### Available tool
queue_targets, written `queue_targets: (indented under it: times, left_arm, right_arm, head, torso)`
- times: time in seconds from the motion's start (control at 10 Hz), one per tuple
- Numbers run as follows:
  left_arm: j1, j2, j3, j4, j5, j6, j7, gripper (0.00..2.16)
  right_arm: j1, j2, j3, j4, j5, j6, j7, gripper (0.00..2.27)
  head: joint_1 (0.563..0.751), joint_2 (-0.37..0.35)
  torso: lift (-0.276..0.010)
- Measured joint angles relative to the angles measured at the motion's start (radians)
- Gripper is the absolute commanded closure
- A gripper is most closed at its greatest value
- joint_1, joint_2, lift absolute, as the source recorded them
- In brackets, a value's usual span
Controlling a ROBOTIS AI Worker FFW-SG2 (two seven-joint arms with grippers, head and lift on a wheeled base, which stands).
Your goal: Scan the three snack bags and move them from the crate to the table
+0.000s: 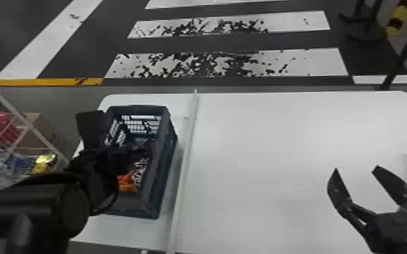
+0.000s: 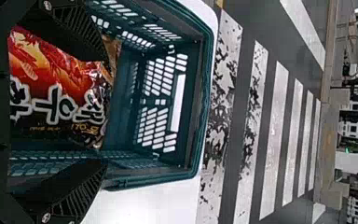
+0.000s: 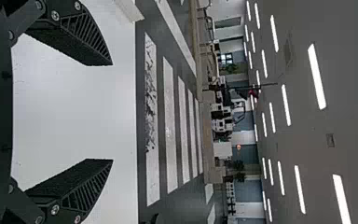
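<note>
Left arm point(image 1: 37, 202) foremost; left jaws point(image 1: 121, 158) spread wide, empty, over a red-orange snack bag point(image 1: 127, 184) in the crate point(image 1: 164, 175); right jaws point(image 1: 356, 168) gape, empty, above the counter point(image 1: 263, 152).

The head view looks forward and down from above, taking in the broad worktop point(image 1: 280, 135), the crate point(image 1: 150, 206) at its left side and the striped floor point(image 1: 230, 64) beyond. The left wrist view, turned on its side, looks from close up past the left hand point(image 1: 125, 157) into the crate and out across the floor. The right wrist view, also sideways, faces forward past the right hand point(image 1: 356, 167), over the near worktop to the far room and ceiling point(image 3: 293, 140). All three share worktop and floor stripes; head and left wrist views share the crate.
</note>
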Motion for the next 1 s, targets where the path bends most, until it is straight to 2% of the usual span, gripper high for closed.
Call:
queue_targets:
  times: [0.2,0.3,0.6,0.7,0.8,1.0]
  left_arm:
    - [-0.003,0.002,0.025,-0.027,0.015,0.002,-0.011,0.09]
    - [-0.015,0.009,0.035,-0.031,0.019,0.011,-0.014,0.12]
    - [-0.052,0.042,0.043,0.026,0.001,0.07,-0.018,0.17]
    - [-0.067,0.051,0.039,0.049,-0.008,0.093,-0.032,0.19]
    - [-0.084,0.056,0.032,0.066,-0.02,0.15,-0.046,0.19]
    - [-0.119,0.073,0.01,0.087,-0.044,0.32,-0.076,0.19]
  right_arm:
    - [-0.01,0.001,0.001,0.01,-0.001,-0.001,0.0,0.17]
    - [-0.014,0.002,0.002,0.012,-0.001,-0.002,0.0,0.17]
    - [-0.017,0.001,0.002,0.013,-0.001,-0.005,0.0,0.17]
    - [-0.018,0.001,0.002,0.014,-0.001,-0.005,0.0,0.17]
    - [-0.02,0.001,0.004,0.014,-0.001,-0.006,0.0,0.17]
    - [-0.028,-0.003,0.015,0.014,-0.003,-0.017,-0.001,0.17]
  head:
    - [0.695,0.185]
    - [0.695,0.191]
    - [0.695,0.219]
    - [0.695,0.224]
    - [0.695,0.226]
    - [0.695,0.231]
  torso:
    - [-0.062]
    - [-0.062]
    - [-0.062]
    - [-0.062]
    - [-0.062]
    - [-0.062]
